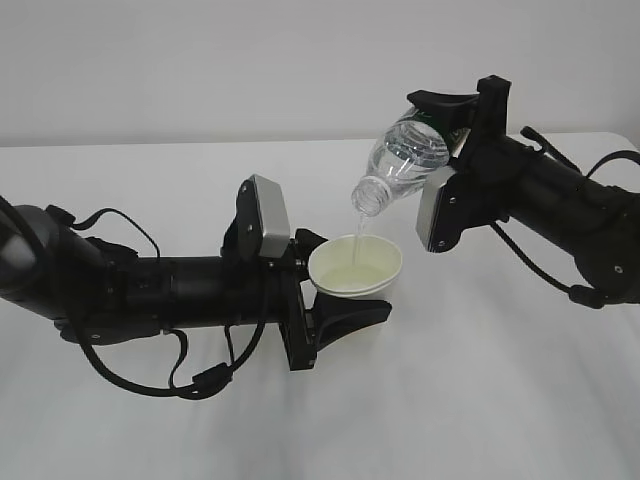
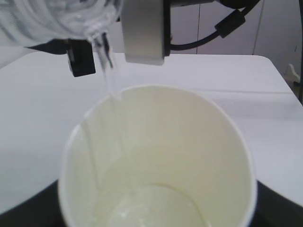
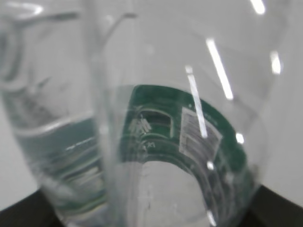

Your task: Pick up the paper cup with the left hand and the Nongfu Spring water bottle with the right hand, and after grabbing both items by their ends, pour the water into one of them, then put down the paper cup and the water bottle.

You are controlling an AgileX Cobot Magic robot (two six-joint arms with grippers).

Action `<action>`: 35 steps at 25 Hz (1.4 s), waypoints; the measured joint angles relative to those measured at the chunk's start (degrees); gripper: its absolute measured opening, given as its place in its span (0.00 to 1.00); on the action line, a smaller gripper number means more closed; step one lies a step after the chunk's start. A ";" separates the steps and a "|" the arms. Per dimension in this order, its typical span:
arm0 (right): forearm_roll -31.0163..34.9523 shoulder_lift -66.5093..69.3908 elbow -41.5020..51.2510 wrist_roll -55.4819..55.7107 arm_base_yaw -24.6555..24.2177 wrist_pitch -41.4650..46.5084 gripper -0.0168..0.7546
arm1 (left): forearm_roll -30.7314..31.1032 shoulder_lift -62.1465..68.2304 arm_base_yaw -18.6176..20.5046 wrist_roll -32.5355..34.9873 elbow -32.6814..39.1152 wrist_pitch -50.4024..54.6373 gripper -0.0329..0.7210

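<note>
Exterior view: one paper cup [image 1: 355, 267], one bottle [image 1: 402, 160], two arms.

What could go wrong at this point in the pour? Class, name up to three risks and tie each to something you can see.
1. The water falls as a thin stream close to the far rim of the paper cup; a small drift of the Nongfu Spring water bottle could send it onto the table.
2. The left hand holds the cup off the table, so squeezing or tilting may spill it.
3. Tipping the bottle further could overfill the cup.
</note>
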 joint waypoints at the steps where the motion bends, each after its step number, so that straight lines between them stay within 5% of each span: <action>1: 0.00 0.00 0.00 0.00 0.00 0.00 0.64 | 0.00 0.00 0.00 0.00 0.00 0.00 0.68; 35: 0.12 0.00 0.00 -3.43 0.00 -0.04 0.64 | 0.00 0.00 0.00 0.00 0.00 0.04 0.68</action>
